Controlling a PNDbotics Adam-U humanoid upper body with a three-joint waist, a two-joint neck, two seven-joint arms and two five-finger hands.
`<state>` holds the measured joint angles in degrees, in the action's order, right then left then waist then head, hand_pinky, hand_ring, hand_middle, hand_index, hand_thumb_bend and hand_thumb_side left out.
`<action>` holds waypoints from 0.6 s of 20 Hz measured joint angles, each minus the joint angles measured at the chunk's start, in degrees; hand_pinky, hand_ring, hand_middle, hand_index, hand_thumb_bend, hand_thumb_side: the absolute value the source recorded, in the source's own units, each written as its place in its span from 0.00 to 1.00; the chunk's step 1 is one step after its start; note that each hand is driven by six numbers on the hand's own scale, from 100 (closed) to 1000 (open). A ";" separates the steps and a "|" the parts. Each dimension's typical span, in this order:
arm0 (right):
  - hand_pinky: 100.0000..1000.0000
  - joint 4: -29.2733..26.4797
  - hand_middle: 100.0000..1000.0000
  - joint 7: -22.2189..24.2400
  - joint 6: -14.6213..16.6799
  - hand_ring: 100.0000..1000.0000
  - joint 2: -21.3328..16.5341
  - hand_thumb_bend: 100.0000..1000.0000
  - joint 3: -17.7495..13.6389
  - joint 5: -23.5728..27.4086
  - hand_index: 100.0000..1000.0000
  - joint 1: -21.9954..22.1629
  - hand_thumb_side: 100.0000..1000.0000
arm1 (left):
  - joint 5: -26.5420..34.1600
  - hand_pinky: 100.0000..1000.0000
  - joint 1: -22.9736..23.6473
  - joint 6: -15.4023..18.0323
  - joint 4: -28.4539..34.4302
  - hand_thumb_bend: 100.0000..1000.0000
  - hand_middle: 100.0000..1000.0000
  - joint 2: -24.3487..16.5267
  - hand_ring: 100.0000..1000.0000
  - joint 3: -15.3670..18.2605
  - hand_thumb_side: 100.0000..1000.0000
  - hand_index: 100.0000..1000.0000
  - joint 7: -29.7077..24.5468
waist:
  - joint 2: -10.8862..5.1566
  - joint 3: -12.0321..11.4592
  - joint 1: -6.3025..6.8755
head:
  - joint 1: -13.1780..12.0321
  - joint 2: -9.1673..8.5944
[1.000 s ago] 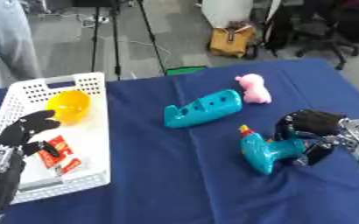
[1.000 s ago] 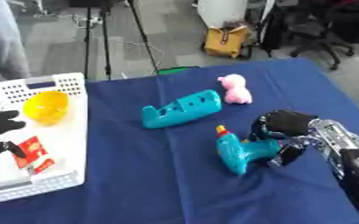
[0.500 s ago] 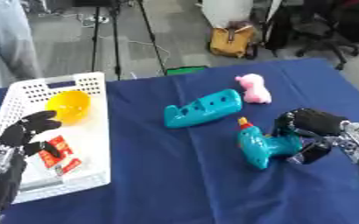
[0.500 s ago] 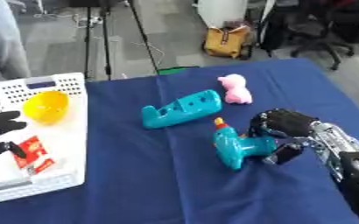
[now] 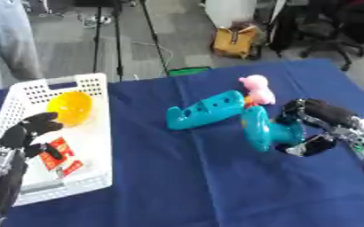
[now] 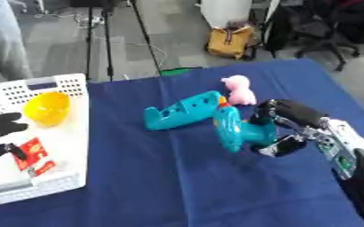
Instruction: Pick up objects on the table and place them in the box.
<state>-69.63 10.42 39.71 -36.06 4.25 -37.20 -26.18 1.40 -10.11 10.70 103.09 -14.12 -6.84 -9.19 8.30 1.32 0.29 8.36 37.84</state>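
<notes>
My right hand [image 5: 318, 119] is shut on a teal toy drill [image 5: 261, 129], holding it lifted a little above the blue table at the right. Just beyond it lie a teal toy plane-like piece [image 5: 204, 110] and a small pink pig figure [image 5: 257, 89]. A white perforated box [image 5: 78, 84] stands at the left, holding a yellow bowl [image 5: 68, 107], a red packet [image 5: 57, 156] and a flat white item. My left hand [image 5: 18, 141] rests open at the lower left, over the box's near end.
The blue cloth table [image 5: 185, 177] fills the near view, with its far edge behind the toys. Beyond it are a tripod [image 5: 115, 31], a yellow bag [image 5: 236, 41] and office chairs [image 5: 325, 26] on the floor.
My right hand has lifted the teal drill off the cloth and carried it leftward toward the teal piece and the pig. The left hand has stayed put.
</notes>
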 measured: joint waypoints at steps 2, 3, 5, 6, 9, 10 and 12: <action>0.26 -1.45 0.33 1.98 -1.32 0.38 -0.01 0.31 -0.10 3.88 0.44 -0.15 0.17 | 0.00 0.41 0.00 0.00 0.00 0.21 0.79 0.00 0.78 0.00 1.00 0.72 0.00 | 0.00 0.00 -0.01 | -0.01 0.00; 0.26 -2.12 0.33 2.97 -1.99 0.38 -0.01 0.31 -0.11 5.65 0.44 -0.47 0.17 | 0.00 0.41 0.00 0.00 0.00 0.21 0.79 0.00 0.78 0.00 1.00 0.72 0.00 | 0.00 0.00 -0.01 | -0.01 0.00; 0.26 -3.29 0.33 4.90 -3.17 0.38 -0.01 0.31 -0.08 8.81 0.44 -1.44 0.17 | 0.00 0.41 0.00 0.00 0.00 0.21 0.79 0.00 0.78 0.00 1.00 0.72 0.00 | 0.00 -0.06 0.02 | 0.01 0.00; 0.26 -3.77 0.33 5.78 -3.71 0.38 -0.01 0.31 0.02 10.14 0.44 -2.11 0.17 | 0.00 0.41 0.00 0.00 0.00 0.21 0.80 0.00 0.78 0.00 1.00 0.72 0.00 | 0.00 -0.12 0.05 | 0.04 0.00; 0.26 -4.70 0.34 8.15 -4.86 0.38 -0.01 0.31 0.59 12.83 0.44 -4.41 0.17 | 0.02 0.41 0.00 0.00 0.00 0.21 0.80 0.00 0.78 -0.01 1.00 0.72 -0.01 | 0.00 -0.39 0.18 | 0.26 0.00; 0.26 -4.82 0.34 8.85 -4.95 0.39 0.02 0.31 0.95 13.35 0.44 -5.36 0.17 | 0.03 0.41 -0.01 0.00 0.00 0.21 0.80 0.00 0.78 -0.02 1.00 0.72 -0.01 | 0.00 -0.58 0.19 | 0.33 -0.01; 0.26 -4.77 0.34 10.06 -4.95 0.39 0.11 0.31 1.68 13.92 0.44 -7.42 0.17 | 0.05 0.41 -0.02 -0.02 0.00 0.21 0.80 0.01 0.78 -0.03 1.00 0.72 -0.04 | 0.00 -0.97 0.15 | 0.49 -0.02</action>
<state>-74.40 20.48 34.77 -35.95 5.93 -23.28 -33.60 1.45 -10.13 10.69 103.09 -14.11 -6.87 -9.24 8.30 0.35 0.44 8.85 37.82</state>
